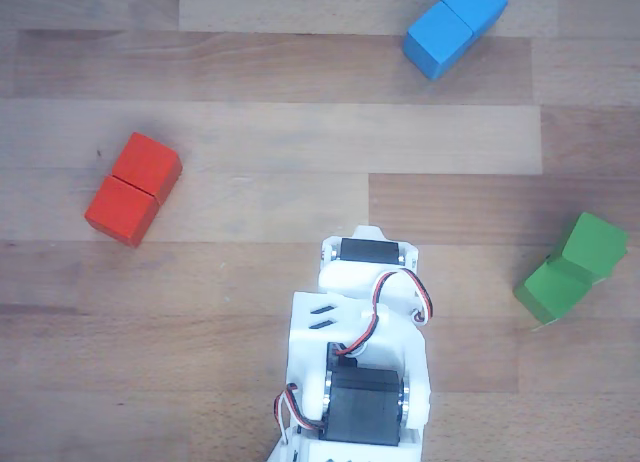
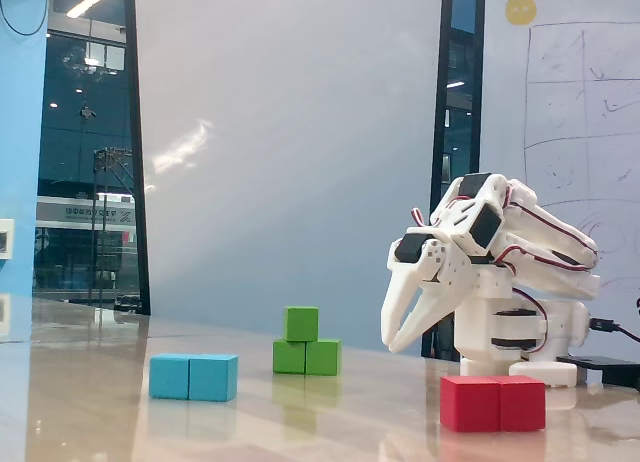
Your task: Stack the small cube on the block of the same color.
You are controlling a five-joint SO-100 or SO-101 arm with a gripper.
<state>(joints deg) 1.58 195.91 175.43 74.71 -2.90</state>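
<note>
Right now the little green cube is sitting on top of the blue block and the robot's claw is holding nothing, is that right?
Not quite. The small green cube sits on top of the green oblong block, not the blue oblong block, which has nothing on it. The fixed view shows this plainly. The rest holds: the gripper hangs beside the arm's base with nothing between its fingers.

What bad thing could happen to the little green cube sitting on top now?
The small cube sits near the middle of the green block, but a bump might tip it off. The gripper hangs empty, apart from the stack; if the arm swings that way it could knock the cube down. The red block lies well away from the arm's base but could get nudged too.
</note>
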